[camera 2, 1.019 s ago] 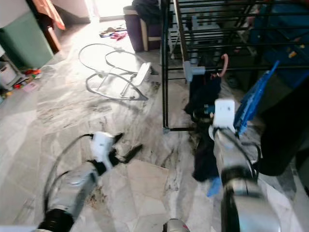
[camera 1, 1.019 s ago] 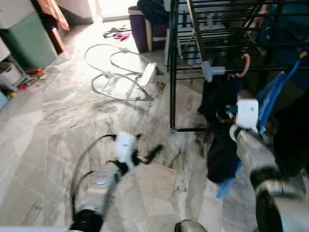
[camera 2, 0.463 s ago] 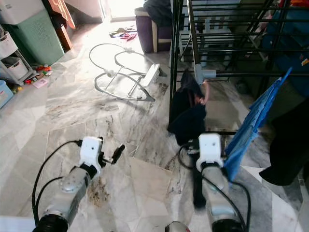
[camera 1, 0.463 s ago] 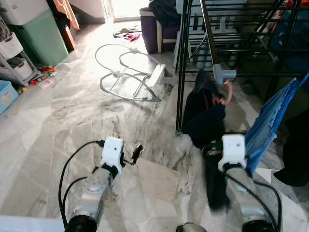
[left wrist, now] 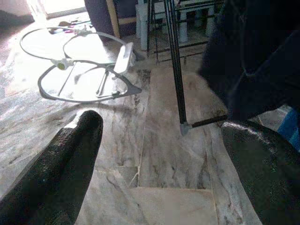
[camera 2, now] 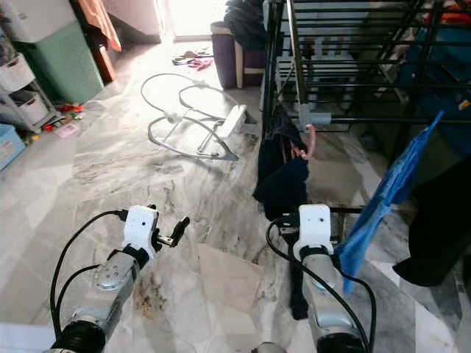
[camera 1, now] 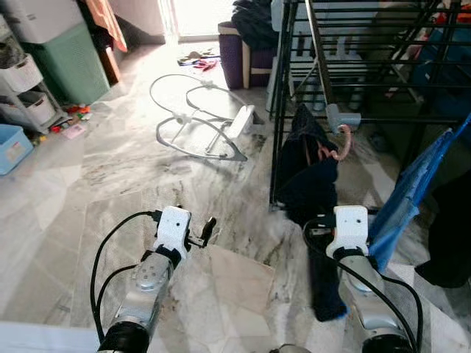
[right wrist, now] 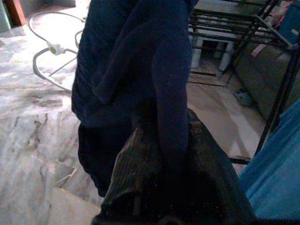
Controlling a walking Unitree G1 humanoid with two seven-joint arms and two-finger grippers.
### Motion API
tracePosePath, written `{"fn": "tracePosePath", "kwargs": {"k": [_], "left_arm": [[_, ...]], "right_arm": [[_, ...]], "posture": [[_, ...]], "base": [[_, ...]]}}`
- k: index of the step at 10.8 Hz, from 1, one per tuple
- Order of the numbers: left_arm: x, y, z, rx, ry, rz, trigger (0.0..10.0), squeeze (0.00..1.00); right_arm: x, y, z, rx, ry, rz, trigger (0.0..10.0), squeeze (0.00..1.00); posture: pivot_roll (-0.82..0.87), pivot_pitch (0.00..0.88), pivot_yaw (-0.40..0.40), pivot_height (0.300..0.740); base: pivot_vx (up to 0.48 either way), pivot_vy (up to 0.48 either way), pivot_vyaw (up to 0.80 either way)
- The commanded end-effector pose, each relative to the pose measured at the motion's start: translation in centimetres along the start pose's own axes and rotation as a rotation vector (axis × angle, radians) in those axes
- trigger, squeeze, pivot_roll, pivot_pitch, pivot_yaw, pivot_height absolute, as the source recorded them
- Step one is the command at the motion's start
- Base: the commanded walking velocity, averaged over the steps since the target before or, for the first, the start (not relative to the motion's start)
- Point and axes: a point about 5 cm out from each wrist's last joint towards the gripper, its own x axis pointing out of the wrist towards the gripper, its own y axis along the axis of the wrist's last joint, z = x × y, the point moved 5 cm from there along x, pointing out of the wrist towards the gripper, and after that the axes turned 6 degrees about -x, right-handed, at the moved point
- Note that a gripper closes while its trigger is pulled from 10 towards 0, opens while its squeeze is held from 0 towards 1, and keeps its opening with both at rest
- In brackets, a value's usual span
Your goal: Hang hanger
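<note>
A: Where do we stand? Our right gripper point(right wrist: 168, 154) has its fingers pinched on a fold of the dark garment point(camera 1: 309, 176), well above the floor. The pink hanger point(camera 1: 340, 144) carrying that garment sits with its hook just by the rack rail point(camera 1: 390, 116); we can't quite tell whether it is over the rail.

B: And our left gripper point(camera 1: 208, 229) is spread wide, holding nothing, out over the marble floor point(camera 1: 88, 176).

A: Then the risk is ours: if we draw the right arm away without letting go, the cloth drags the hanger away from the drying rack point(camera 2: 324, 44), or slips off the hanger to the floor
</note>
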Motion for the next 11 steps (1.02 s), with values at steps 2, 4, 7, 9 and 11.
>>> {"fn": "tracePosePath", "kwargs": {"k": [2,4,7,9,11], "left_arm": [[0.4,0.2,0.3,0.006,-0.024,0.002,10.0,0.00],[0.6,0.1,0.9,-0.012,-0.038,0.003,10.0,0.00],[1.1,0.2,1.7,-0.022,-0.054,0.003,10.0,0.00],[1.4,0.4,1.8,-0.024,-0.050,0.007,10.0,0.00],[1.6,0.4,1.4,-0.030,-0.029,0.005,10.0,0.00]], "right_arm": [[0.4,1.0,-0.5,0.006,0.018,0.031,10.0,0.00],[0.1,0.2,-1.6,0.055,0.060,-0.008,10.0,0.00],[-1.2,-2.7,-4.3,0.034,0.229,-0.136,10.0,0.00],[-1.8,-3.7,-4.1,-0.006,0.257,-0.156,10.0,0.00],[-1.9,-4.2,-4.3,-0.018,0.277,-0.179,10.0,0.00]], "posture": [[-0.22,0.000,0.030,0.740],[-0.24,0.000,0.034,0.740],[-0.27,0.000,0.033,0.740],[-0.28,0.000,0.033,0.740],[-0.29,0.007,0.047,0.740]], "base": [[0.000,-0.127,0.00],[0.000,-0.296,0.00],[0.000,-0.305,0.00],[0.000,-0.311,0.00],[0.000,-0.307,0.00]]}}
